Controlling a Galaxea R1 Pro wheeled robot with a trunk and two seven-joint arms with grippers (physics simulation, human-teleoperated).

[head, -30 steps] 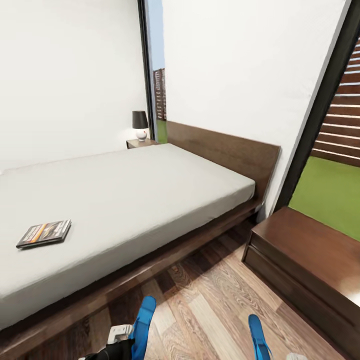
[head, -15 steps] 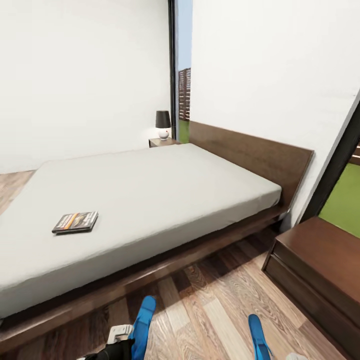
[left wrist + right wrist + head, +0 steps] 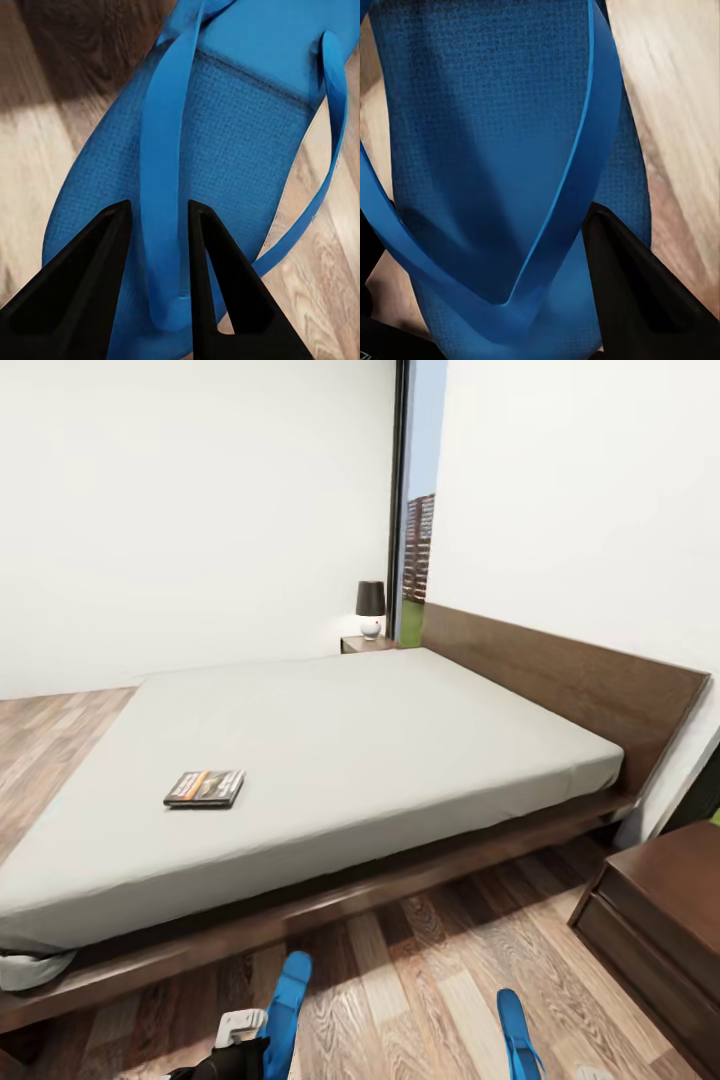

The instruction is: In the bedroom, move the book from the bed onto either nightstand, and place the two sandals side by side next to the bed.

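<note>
Two blue sandals, one at each gripper, raised over the wood-plank floor (image 3: 420, 980). Pinched by the left gripper (image 3: 157, 206): one thin strap of the left sandal (image 3: 287, 1000), black fingers (image 3: 82, 277) pressed close on either side of it, the sole just beyond the tips. Seen close against the right gripper (image 3: 547, 255): the right sandal (image 3: 515, 1035), its straps meeting just beside the one clearly visible finger (image 3: 637, 300); whether that gripper was clamped or spread could not be told. Both sandals well apart from each other, heels pointing away from the wrists toward the bed (image 3: 380, 730).

Ahead of both grippers and higher than them lay the pale mattress on its dark frame, the headboard off beyond the right gripper. Flat on the mattress, ahead of the left gripper and a little to its outer side, well apart from it: the book (image 3: 205, 788), dark cover with an orange band. Forward and outward of the right gripper, near the headboard end, stood a dark wooden nightstand (image 3: 660, 920). Far ahead, past the bed, a second nightstand (image 3: 368, 644) bearing a small dark-shaded lamp (image 3: 370, 603), just beside a tall window (image 3: 415, 550).
</note>
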